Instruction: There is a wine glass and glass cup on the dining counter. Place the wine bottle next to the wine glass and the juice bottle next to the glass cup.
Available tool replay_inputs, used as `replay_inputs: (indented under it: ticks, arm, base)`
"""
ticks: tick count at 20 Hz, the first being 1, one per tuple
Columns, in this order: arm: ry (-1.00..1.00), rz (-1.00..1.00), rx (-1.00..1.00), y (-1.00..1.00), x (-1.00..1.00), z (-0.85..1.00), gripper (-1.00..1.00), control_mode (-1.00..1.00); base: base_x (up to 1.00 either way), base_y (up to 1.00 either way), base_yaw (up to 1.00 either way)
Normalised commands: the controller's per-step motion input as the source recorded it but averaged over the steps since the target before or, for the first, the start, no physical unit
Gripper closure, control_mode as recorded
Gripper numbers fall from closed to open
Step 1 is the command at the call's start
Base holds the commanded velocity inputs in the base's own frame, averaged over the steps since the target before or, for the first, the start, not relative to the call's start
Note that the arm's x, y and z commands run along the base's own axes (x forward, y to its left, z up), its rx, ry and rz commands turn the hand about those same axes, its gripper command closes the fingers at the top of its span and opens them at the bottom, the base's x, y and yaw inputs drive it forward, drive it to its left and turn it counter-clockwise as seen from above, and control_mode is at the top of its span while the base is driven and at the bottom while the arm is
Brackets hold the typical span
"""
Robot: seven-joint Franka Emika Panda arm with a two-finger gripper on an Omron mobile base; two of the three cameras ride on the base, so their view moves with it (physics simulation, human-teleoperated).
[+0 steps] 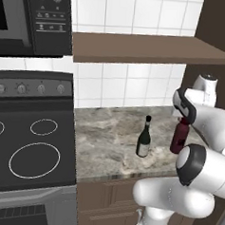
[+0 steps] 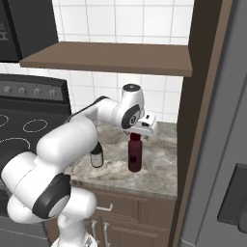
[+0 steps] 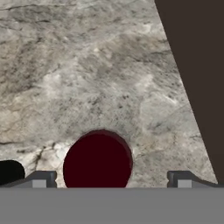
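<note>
The dark-red juice bottle [image 1: 179, 136] [image 2: 135, 155] stands upright on a marbled kitchen counter [image 1: 108, 133], near its right end. My gripper [image 1: 183, 119] [image 2: 137, 132] hangs straight above its cap, pointing down, jaws open wide. In the hand view the juice bottle [image 3: 97, 162] is a dark-red disc between the two fingertips [image 3: 41, 179], closer to the left one, and the gripper [image 3: 112, 179] touches nothing. The tall green-black wine bottle [image 1: 143, 140] [image 2: 97, 155] stands a little to the left. The wine glass, glass cup and dining counter are out of view.
A black stove [image 1: 31, 147] borders the counter on the left, with a microwave [image 1: 31, 13] above it. A brown shelf [image 1: 147, 48] hangs over the counter. A dark wood panel [image 2: 193, 120] walls off the right end, and a grey fridge [image 2: 226, 144] stands beyond.
</note>
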Motion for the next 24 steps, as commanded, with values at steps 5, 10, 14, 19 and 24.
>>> replay_inputs:
  ticks: [5, 10, 14, 19, 24]
  arm:
    - [0.00, -0.05, 0.00, -0.12, 0.00, -0.16, -1.00, -1.00]
    - [0.00, -0.04, 0.00, 0.00, 0.00, -0.11, -1.00, -1.00]
    - [0.00, -0.03, 0.00, 0.00, -0.01, -0.04, -1.00, -1.00]
    - [0.00, -0.04, 0.00, 0.00, -0.03, -0.05, -1.00, -1.00]
    - [0.00, -0.07, 0.00, 0.09, -0.02, -0.05, 1.00, -1.00]
  base:
    - [0.00, 0.00, 0.00]
    - [0.00, 0.00, 0.00]
    - [0.00, 0.00, 0.00]
    - [0.00, 0.00, 0.00]
    - [0.00, 0.00, 0.00]
